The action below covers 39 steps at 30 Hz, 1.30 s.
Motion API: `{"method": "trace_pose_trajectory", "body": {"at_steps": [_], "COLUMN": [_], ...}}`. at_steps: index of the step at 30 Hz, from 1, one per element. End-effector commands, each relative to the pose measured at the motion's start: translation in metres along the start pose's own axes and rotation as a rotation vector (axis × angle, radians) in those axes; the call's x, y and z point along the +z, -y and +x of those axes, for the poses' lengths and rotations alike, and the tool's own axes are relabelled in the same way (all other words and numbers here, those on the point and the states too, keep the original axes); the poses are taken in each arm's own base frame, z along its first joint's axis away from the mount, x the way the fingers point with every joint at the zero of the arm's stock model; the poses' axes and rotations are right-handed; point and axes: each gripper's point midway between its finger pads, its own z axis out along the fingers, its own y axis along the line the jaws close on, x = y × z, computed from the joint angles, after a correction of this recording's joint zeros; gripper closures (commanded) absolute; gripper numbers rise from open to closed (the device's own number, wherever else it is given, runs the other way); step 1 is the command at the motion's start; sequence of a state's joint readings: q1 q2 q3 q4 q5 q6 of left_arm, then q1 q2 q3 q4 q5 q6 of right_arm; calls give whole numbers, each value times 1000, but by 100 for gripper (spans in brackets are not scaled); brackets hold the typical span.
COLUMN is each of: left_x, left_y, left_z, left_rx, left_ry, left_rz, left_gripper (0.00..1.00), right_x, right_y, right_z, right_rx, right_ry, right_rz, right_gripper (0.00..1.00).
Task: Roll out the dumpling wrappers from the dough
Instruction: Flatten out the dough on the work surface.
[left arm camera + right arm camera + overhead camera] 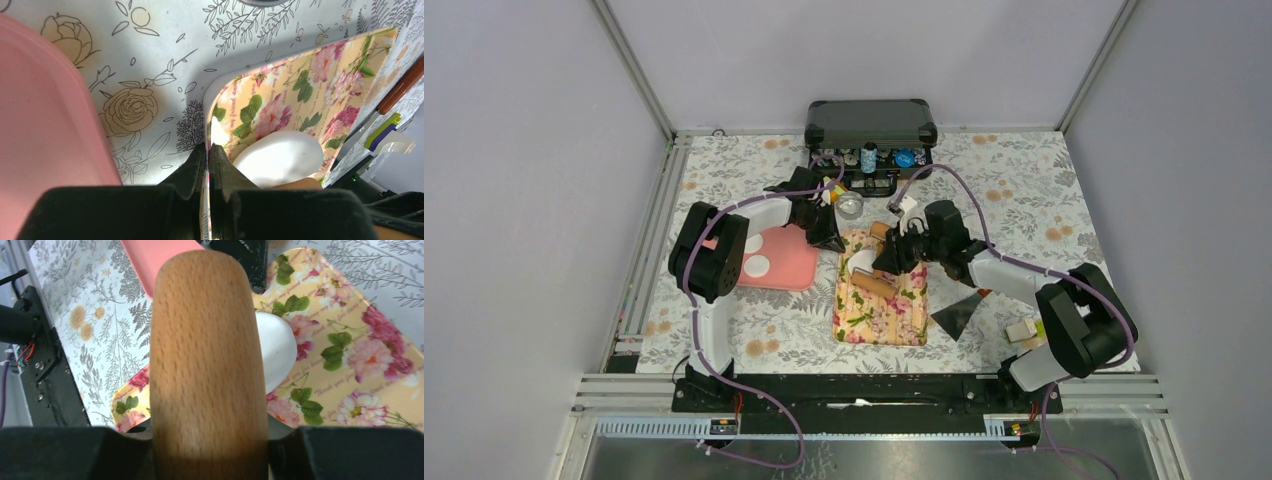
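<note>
A white oval lump of dough (280, 157) lies on the floral cutting board (310, 90), partly under the wooden rolling pin (207, 355). My right gripper (210, 445) is shut on the pin's middle and holds it across the dough (277, 347). My left gripper (207, 150) is shut on the board's left edge, next to the dough. From above, the left gripper (832, 240) and right gripper (892, 258) flank the board's far end (879, 315). Two flat white dumpling wrappers (757, 266) lie on the pink tray (789, 265) to the left.
A black case (871, 125) with small bottles stands open at the back. A round silver tin (850, 205) sits just behind the board. A dark scraper (957, 315) and a small white-and-green block (1022, 330) lie right of the board.
</note>
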<state>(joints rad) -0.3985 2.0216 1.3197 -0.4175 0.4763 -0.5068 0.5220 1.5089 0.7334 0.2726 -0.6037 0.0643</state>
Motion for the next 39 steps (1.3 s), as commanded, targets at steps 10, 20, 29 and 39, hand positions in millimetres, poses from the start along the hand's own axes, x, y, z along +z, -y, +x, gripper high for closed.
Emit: {"method": "trace_pose_trajectory", "body": {"at_steps": [10, 20, 29, 39], "left_x": [-16, -13, -10, -9], "left_y": [22, 22, 21, 22], "left_z": [-15, -13, -11, -12], "left_rx": [45, 54, 51, 50], "left_ry": [58, 42, 28, 26], "left_rz": [59, 69, 75, 80], "left_gripper": [100, 100, 100, 100], "right_x": [-48, -7, 6, 2], "right_y": [-49, -7, 8, -10], "right_z": [-80, -82, -62, -69], "right_rx": [-344, -642, -823, -859], "right_ry": [129, -11, -122, -36], "right_rz": [-255, -426, -606, -698], "right_gripper": [100, 100, 100, 100]}}
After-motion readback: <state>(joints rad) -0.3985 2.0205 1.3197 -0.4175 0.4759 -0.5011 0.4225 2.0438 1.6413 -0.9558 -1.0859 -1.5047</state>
